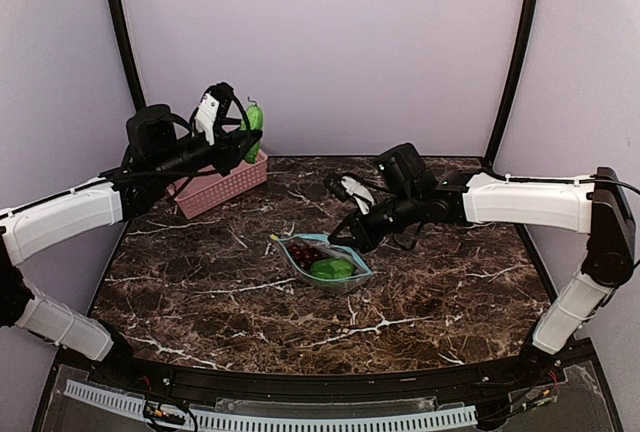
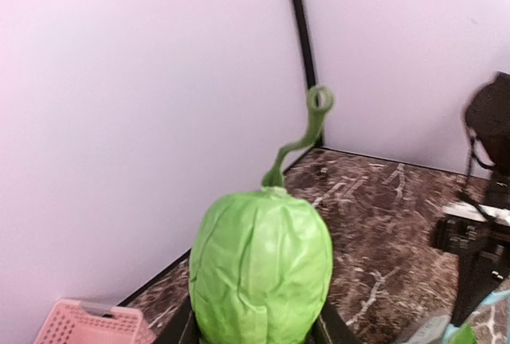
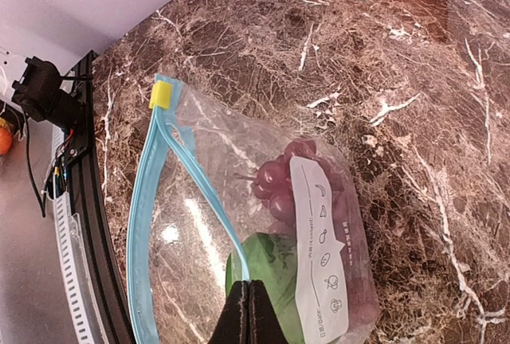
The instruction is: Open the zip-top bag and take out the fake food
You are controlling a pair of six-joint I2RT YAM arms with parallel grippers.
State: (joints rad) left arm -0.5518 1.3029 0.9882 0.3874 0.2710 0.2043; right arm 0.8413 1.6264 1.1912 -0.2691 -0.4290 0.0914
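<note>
Bag (image 1: 322, 263) lay mid-table, zip parted, grapes (image 3: 279, 181) and green piece (image 3: 267, 264) inside. Right gripper (image 3: 249, 312) pinched its film, tips pressed together, mostly cut off. Left gripper (image 1: 240, 138) clamped a leafy green (image 2: 261, 276) near basket (image 1: 220, 185); fingers barely visible.

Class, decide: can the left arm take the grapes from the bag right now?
Probably not: the left gripper is shut on a green vegetable by the pink basket, away from the grapes in the zip-top bag.
</note>
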